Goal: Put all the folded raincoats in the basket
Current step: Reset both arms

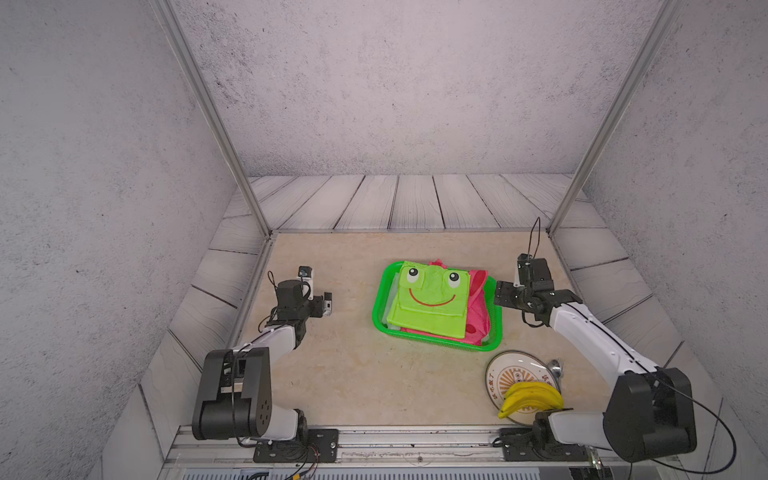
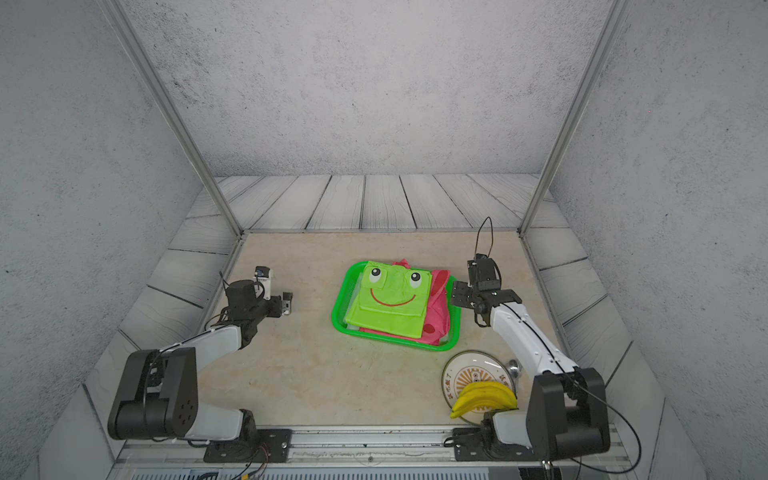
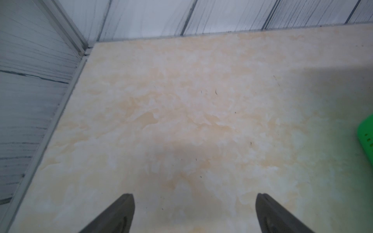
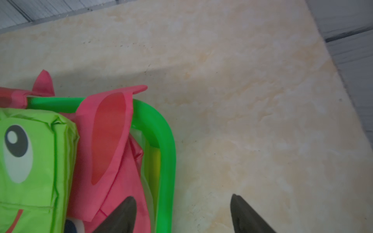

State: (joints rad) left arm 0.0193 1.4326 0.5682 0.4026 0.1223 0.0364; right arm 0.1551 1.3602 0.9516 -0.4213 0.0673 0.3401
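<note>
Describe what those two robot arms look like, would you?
Both match: the left arm and right arm have white tube-like links between chunky black joint housings. Thin black cables loop along them. The left gripper and right gripper end in dark, tapered fingers.

Closed in on three sides by grey speckled walls (image 1: pixel 395 83). Framed by two slanted aluminium posts (image 1: pixel 212 116) rising from the far corners of the table (image 1: pixel 353 374). Topped in beige marble pattern, bordered by pale wood-grain planks (image 1: pixel 415 199). Edged along the near side by a metal rail (image 1: pixel 415 441). Lit evenly.
</note>
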